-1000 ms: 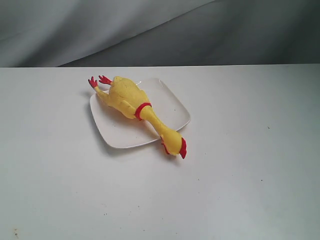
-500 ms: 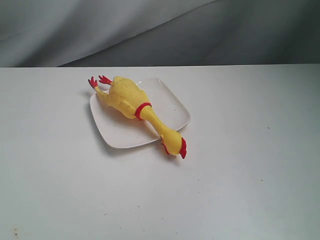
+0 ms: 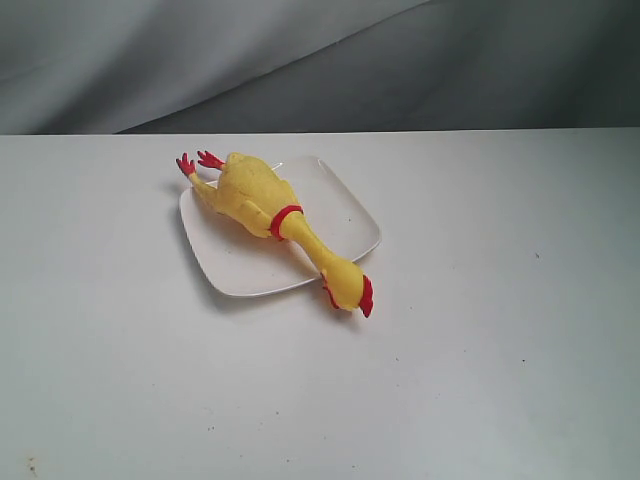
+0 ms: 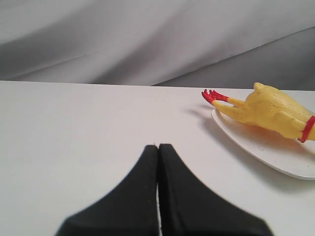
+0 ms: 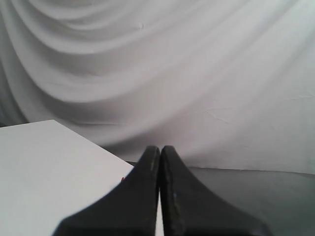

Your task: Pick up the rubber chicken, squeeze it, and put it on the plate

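Observation:
The yellow rubber chicken (image 3: pixel 268 207) lies diagonally across the white square plate (image 3: pixel 345 215), its red feet past the far left corner and its red-combed head hanging over the near rim onto the table. In the left wrist view the chicken (image 4: pixel 269 109) and the plate (image 4: pixel 256 147) sit off to one side, well apart from my left gripper (image 4: pixel 158 146), which is shut with nothing between its fingers. My right gripper (image 5: pixel 160 147) is also shut and empty, pointing past the table's edge at the grey cloth. Neither gripper shows in the exterior view.
The white table (image 3: pixel 480 330) spreads around the plate on all sides. A draped grey cloth (image 3: pixel 300 60) hangs behind the table's far edge. In the right wrist view a corner of the table (image 5: pixel 49 167) lies beside the fingers.

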